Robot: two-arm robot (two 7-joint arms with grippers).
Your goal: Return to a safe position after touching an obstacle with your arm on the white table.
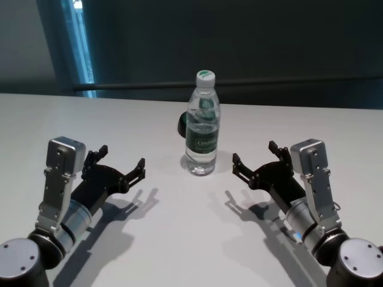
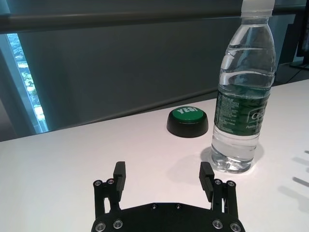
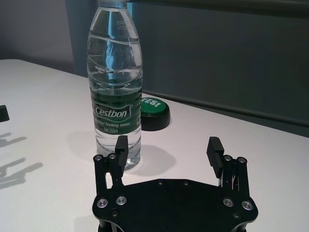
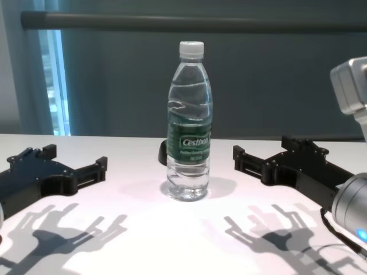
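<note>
White table [image 1: 179,239] bears upright bottle [image 1: 201,128]; dark wall [image 1: 239,42] behind

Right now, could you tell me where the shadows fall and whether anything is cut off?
Chest view: both pincers, left and right, cast multiple finger shadows on the white table. Left wrist view: the bottle has its cap cropped. Head view: the green button sits half hidden behind it.

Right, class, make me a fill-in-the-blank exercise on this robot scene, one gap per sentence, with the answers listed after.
1. The water bottle stands ____ on the white table.
2. The left gripper and the right gripper are both ____.
3. The bottle's screw cap is coloured ____.
4. The green button behind the bottle reads ____.

Answers: upright; open; white; YES
</note>
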